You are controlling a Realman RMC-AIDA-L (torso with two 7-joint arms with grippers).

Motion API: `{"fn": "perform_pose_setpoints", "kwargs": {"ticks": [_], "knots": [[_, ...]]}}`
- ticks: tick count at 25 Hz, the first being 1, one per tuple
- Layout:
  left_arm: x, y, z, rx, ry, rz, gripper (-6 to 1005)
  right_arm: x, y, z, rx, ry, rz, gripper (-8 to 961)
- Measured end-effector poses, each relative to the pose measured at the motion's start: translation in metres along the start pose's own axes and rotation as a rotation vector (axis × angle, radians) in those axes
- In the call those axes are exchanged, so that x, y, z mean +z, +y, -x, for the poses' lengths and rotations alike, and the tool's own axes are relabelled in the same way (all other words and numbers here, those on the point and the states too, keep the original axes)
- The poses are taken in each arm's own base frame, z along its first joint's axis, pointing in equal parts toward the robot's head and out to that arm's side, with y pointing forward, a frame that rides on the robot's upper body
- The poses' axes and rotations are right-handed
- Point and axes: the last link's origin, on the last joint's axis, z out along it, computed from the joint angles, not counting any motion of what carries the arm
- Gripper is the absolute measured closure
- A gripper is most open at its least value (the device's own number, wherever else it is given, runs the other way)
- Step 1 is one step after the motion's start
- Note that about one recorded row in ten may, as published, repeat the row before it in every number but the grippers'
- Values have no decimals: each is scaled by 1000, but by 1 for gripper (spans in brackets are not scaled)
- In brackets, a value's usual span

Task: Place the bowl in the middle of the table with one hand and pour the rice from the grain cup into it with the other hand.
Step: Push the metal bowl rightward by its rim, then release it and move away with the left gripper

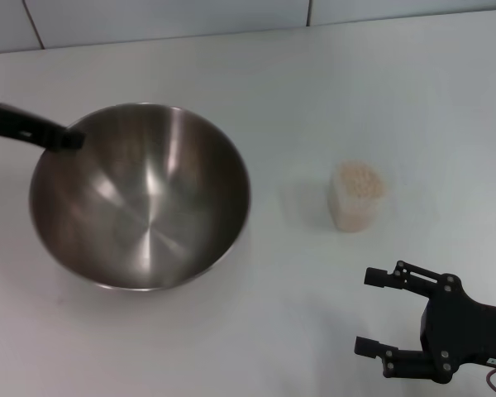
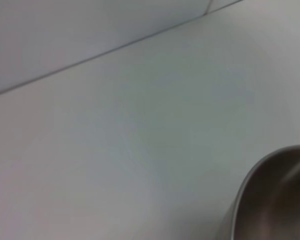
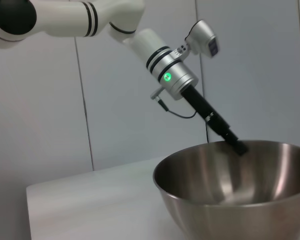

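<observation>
Steel fills the left half of the head view: the bowl (image 1: 140,194) sits on the white worktop (image 1: 256,74), left of centre, empty and gleaming inside. The left claw (image 1: 70,139) is clamped on the far-left rim, as the right wrist view shows, its fingertips hooked over the thin edge. The bowl looks rigid and probably light for its width, but smooth and slippery, so a rim pinch will likely let it swing or slide; a slow, low move suits it.

Right of the bowl, well apart, stands the cup (image 1: 356,197), upright and filled to the brim with rice (image 1: 357,179). Thin clear plastic will likely flex if squeezed hard, and a full load spills at the slightest tilt, so a grip around the mid-wall is best.

Nearer the robot at the right, the right claw (image 1: 374,311) hovers with fingers apart, holding nothing.
</observation>
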Motion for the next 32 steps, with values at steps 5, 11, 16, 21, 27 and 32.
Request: {"fn": "perform_pose_setpoints", "kwargs": {"ticks": [5,11,16,21,27,32], "knots": [[7,13,-20,52,14,37,957,0,0,0,-1,0,1,115],[22,27,-40,96,17,76,958,1,-1,1,-4,-4,5,114],[22,27,-43,94,31,87,957,2,-2,2,-6,-5,7,114],[30,26,-39,95,33,88,940,4,-3,3,-11,-5,12,114],[34,25,-38,96,40,82,915,5,-4,3,-11,-1,23,115],[41,32,-40,115,40,86,894,5,-4,3,-11,0,23,115]]}}
